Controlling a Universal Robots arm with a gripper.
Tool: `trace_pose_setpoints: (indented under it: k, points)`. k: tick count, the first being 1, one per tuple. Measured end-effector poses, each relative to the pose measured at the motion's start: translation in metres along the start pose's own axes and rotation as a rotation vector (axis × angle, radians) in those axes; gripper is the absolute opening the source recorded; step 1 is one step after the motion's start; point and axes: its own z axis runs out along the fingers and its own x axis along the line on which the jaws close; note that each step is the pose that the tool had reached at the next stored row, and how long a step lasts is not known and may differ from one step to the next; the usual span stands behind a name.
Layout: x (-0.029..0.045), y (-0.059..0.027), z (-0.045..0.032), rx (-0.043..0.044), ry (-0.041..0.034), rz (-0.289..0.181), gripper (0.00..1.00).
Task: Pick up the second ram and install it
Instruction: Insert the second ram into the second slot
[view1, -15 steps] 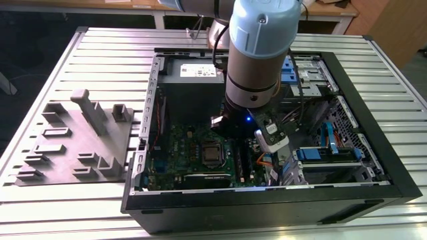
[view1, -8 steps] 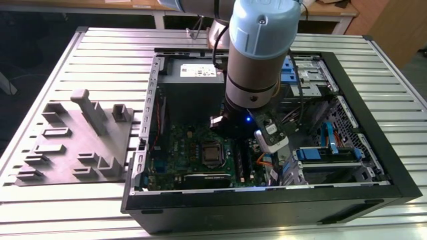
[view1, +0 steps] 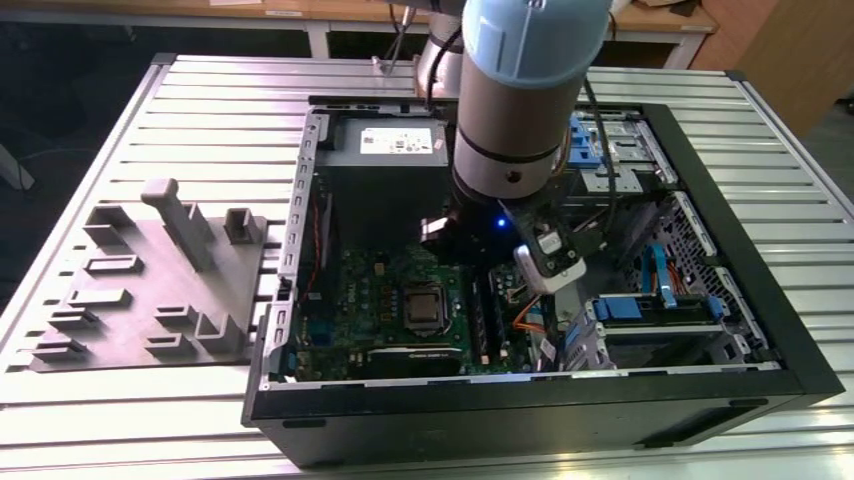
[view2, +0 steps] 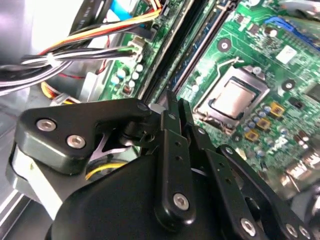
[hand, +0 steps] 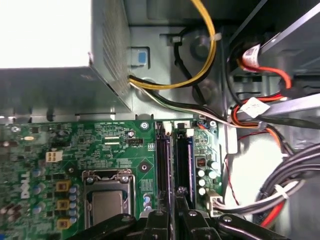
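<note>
The second ram (hand: 184, 160), a narrow dark blue-green stick, stands along one of the long black memory slots on the green motherboard (hand: 100, 145). In the second wrist view the second ram (view2: 186, 62) runs out from between the fingertips. My gripper (hand: 179, 192) is slightly open over its thin edge near mid-length, and my gripper (view2: 176, 104) shows its two black fingers almost touching. The neighbouring slot (hand: 162, 160) lies right beside it. In the exterior view the arm (view1: 514, 120) reaches down into the open computer case (view1: 747, 300).
A processor socket (hand: 107, 200) sits close beside the slots. Yellow, black and orange cables (hand: 200, 75) hang past the slots' far end, by the power supply (view1: 387, 145). A grey moulded parts tray (view1: 147, 300) lies on the slatted table at the exterior view's left.
</note>
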Motion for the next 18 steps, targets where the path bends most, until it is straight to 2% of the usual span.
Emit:
trace_pose_setpoints:
  k: [5,18]
  points:
    - [-0.0008,0.0013,-0.0172,0.0000,-0.0001,0.000,0.19]
    - [-0.0009,0.0014,-0.0183,0.0001,0.0000,0.000,0.18]
